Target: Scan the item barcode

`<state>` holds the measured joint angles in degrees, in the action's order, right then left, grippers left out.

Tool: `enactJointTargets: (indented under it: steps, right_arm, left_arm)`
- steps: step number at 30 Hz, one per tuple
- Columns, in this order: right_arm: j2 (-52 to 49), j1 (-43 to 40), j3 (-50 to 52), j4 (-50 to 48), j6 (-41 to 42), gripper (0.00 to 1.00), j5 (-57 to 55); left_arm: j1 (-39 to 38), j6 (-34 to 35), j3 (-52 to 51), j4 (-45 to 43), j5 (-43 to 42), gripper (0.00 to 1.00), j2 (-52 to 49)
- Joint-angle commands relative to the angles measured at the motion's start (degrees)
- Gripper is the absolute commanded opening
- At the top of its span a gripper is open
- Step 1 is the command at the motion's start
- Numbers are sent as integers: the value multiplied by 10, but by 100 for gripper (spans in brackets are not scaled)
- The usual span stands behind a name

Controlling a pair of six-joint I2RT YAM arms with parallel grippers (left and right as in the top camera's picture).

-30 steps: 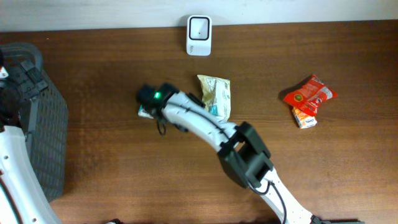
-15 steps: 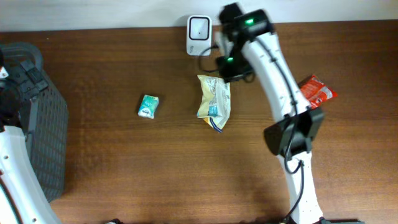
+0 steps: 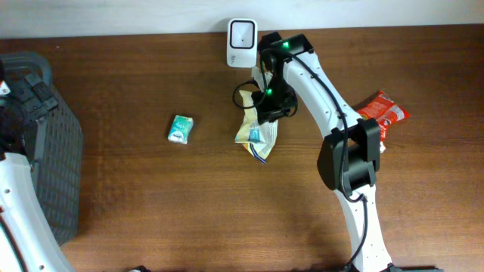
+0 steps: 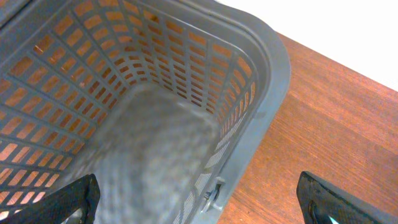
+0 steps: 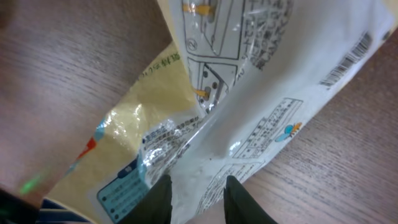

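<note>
Brown wood worktop carried everything. Pouch, yellow & white, lay near the middle of the back edge, just in front of the white scanner, which stood right at that edge. R arm reached in from the front-right, w/ the R jaws down on the pouch's back end and hiding it from overhead.

Wrist view: both fingers stood a little apart w/ the pouch's crinkled film showing btwn them, so R jaws weren't clamped on the pouch. Its printed white side faced the wrist cam. Barcode sat by one pouch edge, at top right of that view. Couldn't tell if the pouch was clear of the wood or resting on it.

Green packet lay left of the pouch, well apart. Red packet lay toward the right edge, partly behind the arm's elbow. Grey basket stood at the left edge. L jaws hung over the basket's inside, fingers spread wide apart, gripping nothing.
</note>
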<state>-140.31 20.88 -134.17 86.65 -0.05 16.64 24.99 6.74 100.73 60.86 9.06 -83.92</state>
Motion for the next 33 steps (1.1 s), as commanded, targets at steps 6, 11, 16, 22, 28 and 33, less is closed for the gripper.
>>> enactJointTargets:
  steps: [6,11,16,22,28,33]
  right_arm:
    - [3,5,12,-40,-2,33,8]
    - [3,24,117,-136,-2,33,7]
    - [3,14,196,-190,-14,41,26]
    - [5,23,152,-130,-120,76,71]
    - [5,51,4,-54,-130,78,73]
    - [3,103,23,-28,-130,79,123]
  left_arm:
    - [2,5,2,-1,2,99,-3]
    - [2,5,2,-1,2,99,-3]
    - [2,5,2,-1,2,99,-3]
    - [2,5,2,-1,2,99,-3]
    - [2,5,2,-1,2,99,-3]
    - [2,5,2,-1,2,99,-3]
